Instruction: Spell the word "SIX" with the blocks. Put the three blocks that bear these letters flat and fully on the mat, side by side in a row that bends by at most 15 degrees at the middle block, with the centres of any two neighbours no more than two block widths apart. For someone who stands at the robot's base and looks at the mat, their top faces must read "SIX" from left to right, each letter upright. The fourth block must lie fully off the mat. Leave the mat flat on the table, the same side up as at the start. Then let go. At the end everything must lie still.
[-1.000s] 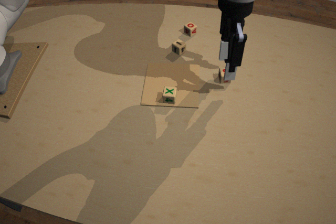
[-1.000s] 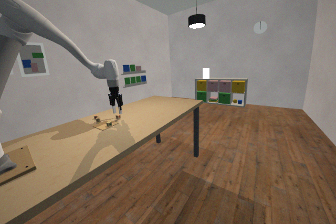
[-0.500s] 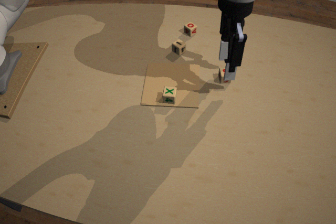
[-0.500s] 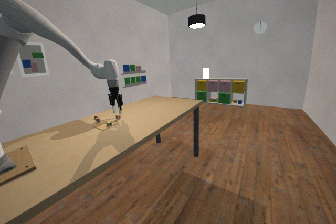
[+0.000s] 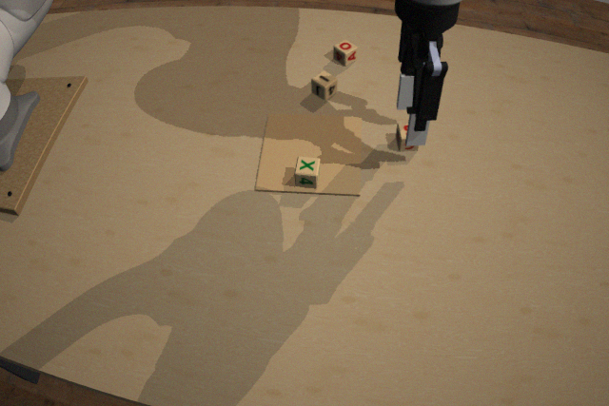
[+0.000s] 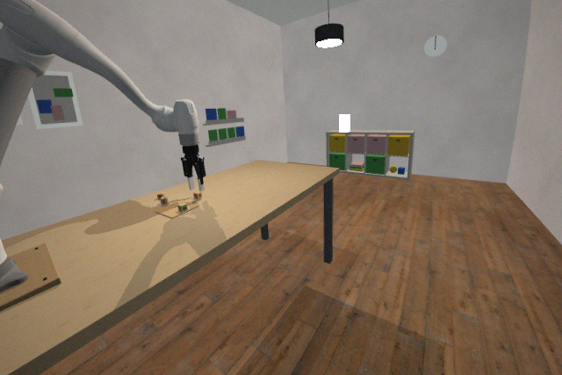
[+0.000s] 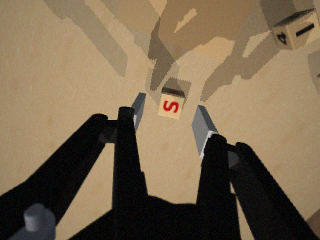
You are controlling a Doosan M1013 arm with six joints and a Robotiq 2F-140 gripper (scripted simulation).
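My gripper is open above the S block, its fingertips on either side of it in the wrist view. The S block lies on the table beyond the mat's far edge, red S on top; a finger partly hides it in the top view. The X block stands flat on the mat, green X up. The I block, black bar up, stands off the mat, behind it in the top view.
The fourth block, red O on top and A on a side, stands off the mat behind the I block in the top view. The robot's base plate is at the left. Arm shadows cross the mat and table.
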